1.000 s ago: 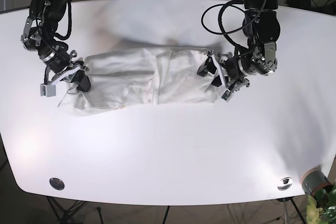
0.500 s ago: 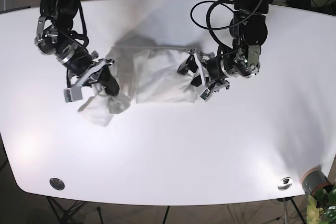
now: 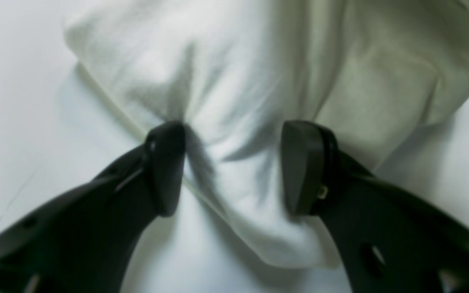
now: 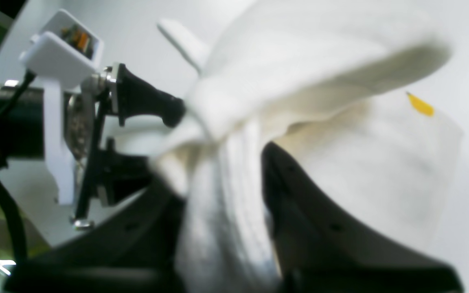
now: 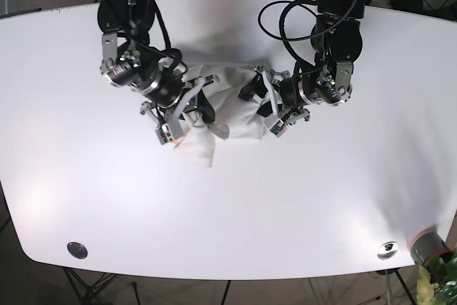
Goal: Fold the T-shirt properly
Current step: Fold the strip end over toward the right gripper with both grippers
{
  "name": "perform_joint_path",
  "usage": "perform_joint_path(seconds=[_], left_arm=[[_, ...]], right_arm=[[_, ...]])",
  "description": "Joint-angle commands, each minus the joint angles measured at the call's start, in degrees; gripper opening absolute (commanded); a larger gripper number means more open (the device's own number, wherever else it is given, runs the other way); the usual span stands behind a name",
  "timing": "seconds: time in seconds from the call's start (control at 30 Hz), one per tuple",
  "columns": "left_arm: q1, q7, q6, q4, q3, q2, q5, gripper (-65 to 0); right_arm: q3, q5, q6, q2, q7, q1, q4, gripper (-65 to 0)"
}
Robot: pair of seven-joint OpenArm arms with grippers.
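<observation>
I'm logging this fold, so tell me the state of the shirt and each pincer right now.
T-shirt: bunched, partly folded, one end lifted off the table.
Left pincer: open, jaws astride a fold of cloth.
Right pincer: shut on the T-shirt.

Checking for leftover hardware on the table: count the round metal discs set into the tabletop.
2. One disc sits near the table's front-left corner in the base view; the other disc is near the front-right corner. The T-shirt or arms could hide more.
</observation>
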Motion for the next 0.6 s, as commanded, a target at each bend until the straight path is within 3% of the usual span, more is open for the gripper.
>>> perform_joint_path(seconds=[0.0,0.17,0.23,0.43,0.57], left_arm=[[-0.2,1.7,-0.1,0.1,0.1,-0.1,0.9,-30.0],[-0.2,1.7,-0.1,0.1,0.1,-0.1,0.9,-30.0],[-0.2,1.6,-0.1,0.1,0.1,-0.1,0.9,-30.0],[-0.3,1.5,-0.1,0.2,-0.1,-0.3,0.9,-30.0],[-0.3,1.5,-0.1,0.6,-0.2,-0.3,0.7,-30.0]], right_arm=[[-0.9,-4.1,0.16,-2.5,1.7,1.7,0.1,-62.8],[-4.1,-16.5,0.16,-6.8,1.7,4.6,-5.2,-56.0],[-6.3,-19.8,0.16,-7.0,1.7,4.9,-6.4,-50.6],[-11.5,-24.3,0.24,-6.9,0.9,3.8,-4.3,-29.3],[-11.9,-23.1,0.59,-6.0,-2.2,2.9,0.7,-21.6]])
